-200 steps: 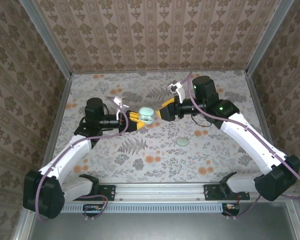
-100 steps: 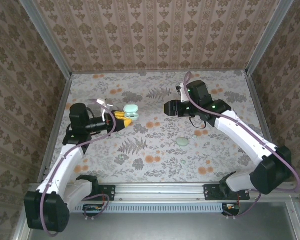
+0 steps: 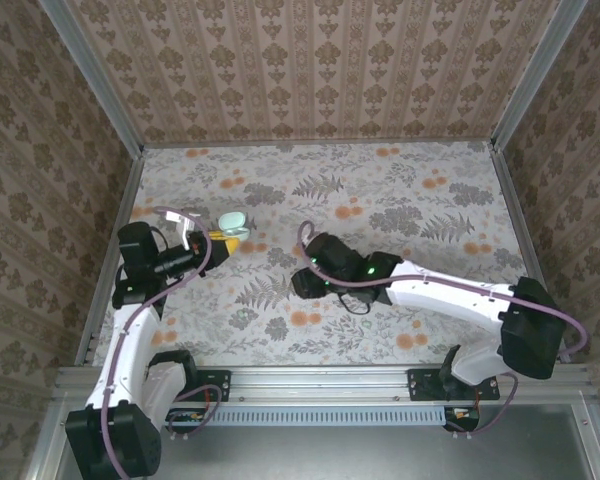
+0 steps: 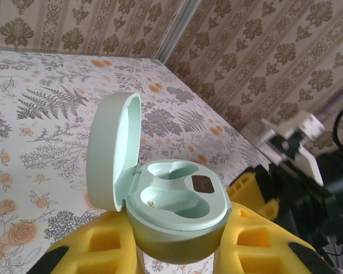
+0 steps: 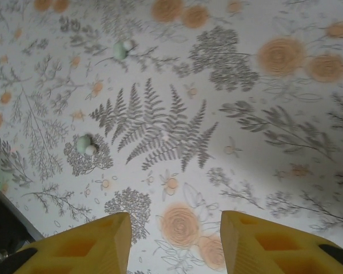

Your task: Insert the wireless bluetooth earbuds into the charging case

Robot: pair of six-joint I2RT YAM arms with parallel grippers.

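Floral-print table [image 3: 420, 200], damask-patterned walls [image 3: 320, 60], aluminium rail [image 3: 320, 380] at near edge

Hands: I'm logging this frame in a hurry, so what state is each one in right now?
Left hand: closed on the charging case, lid open.
Right hand: open, holding nothing.

Left gripper [image 3: 223, 236]: has drawn back in two steps from the middle of the table [image 3: 430, 220] toward its left side.
Charging case [image 3: 232, 220]: carried left with it, clamped in its fingers; a second ago it sat between both grippers.
Right gripper [image 3: 302, 284]: has left the case, swung from the far middle to the near middle, and now faces down, jaws apart.
Right arm: now stretched low across the table.
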